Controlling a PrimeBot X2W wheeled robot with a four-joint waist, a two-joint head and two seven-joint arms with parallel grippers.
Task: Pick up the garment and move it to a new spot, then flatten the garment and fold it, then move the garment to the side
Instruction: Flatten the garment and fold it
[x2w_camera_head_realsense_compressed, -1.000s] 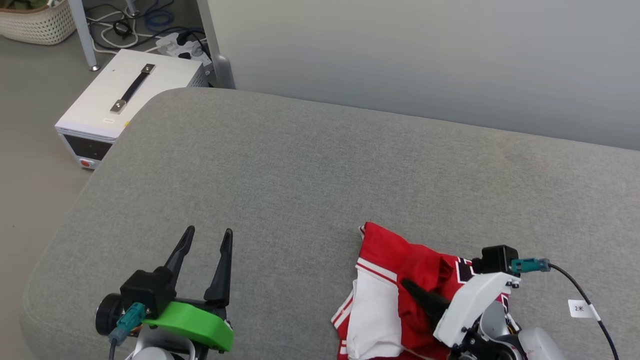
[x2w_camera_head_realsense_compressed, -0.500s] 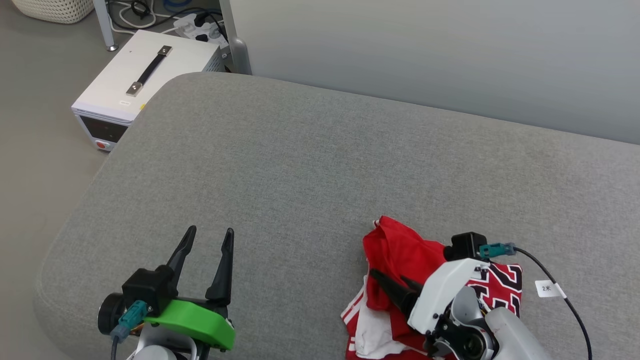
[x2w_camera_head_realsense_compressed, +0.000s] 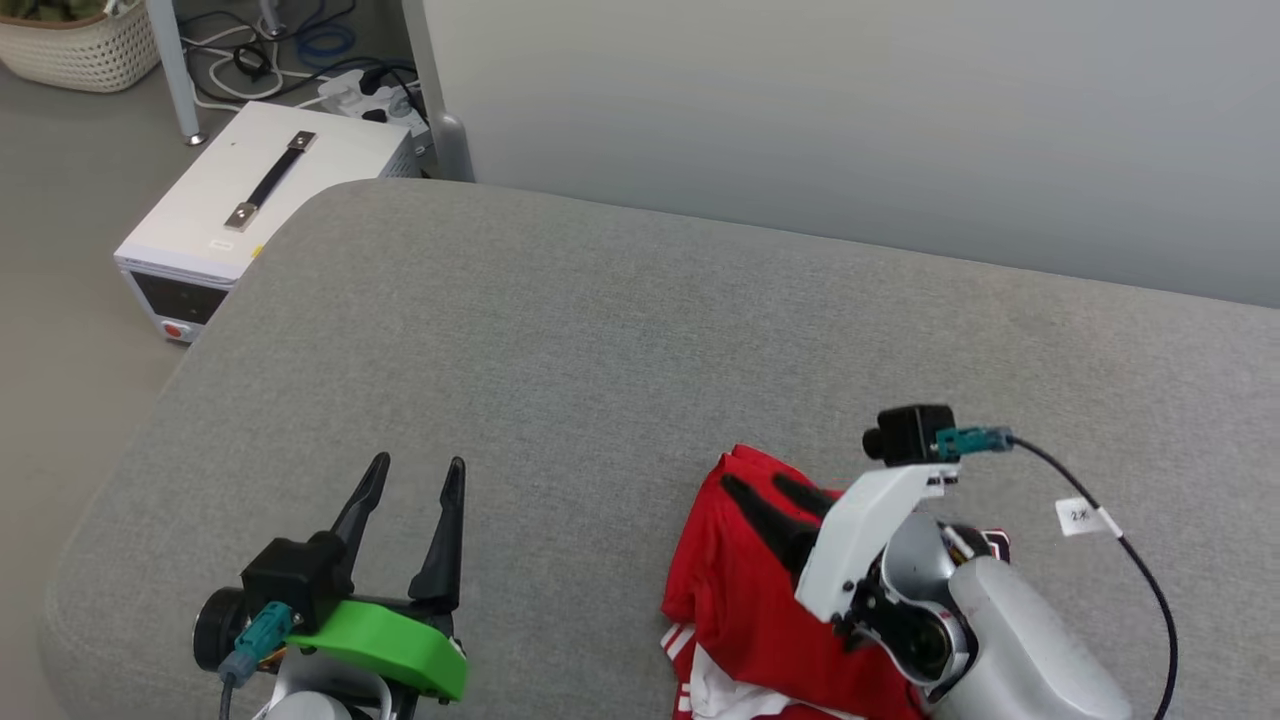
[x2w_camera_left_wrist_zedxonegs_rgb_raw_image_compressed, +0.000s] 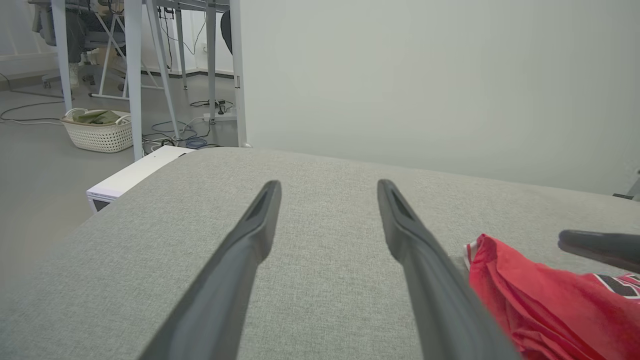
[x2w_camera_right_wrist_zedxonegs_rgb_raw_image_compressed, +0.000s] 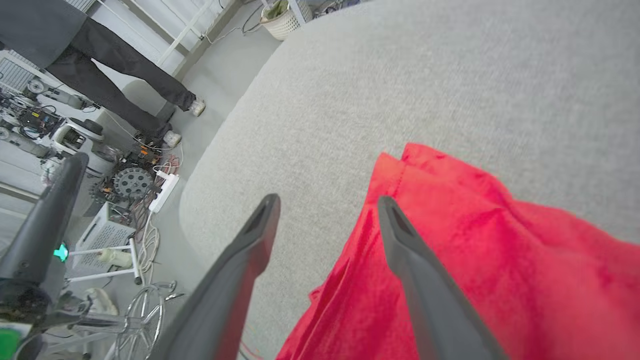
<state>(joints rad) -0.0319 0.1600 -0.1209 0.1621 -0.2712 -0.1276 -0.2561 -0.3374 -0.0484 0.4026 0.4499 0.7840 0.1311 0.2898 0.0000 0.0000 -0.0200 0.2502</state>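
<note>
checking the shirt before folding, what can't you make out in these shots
- head view: the shirt's lower part is cut off by the bottom edge; its right side is behind the right arm.
- left wrist view: the shirt runs off the right edge, taking most of the lettering.
- right wrist view: whether the right gripper touches the cloth is unclear; the person is cut off by the top edge.

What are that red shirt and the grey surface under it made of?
The red shirt looks like thin, matte knit cloth: it creases and bunches softly. The grey surface seems a padded cushion in coarse woven fabric, judging by its flecked weave and rounded edges.
</note>
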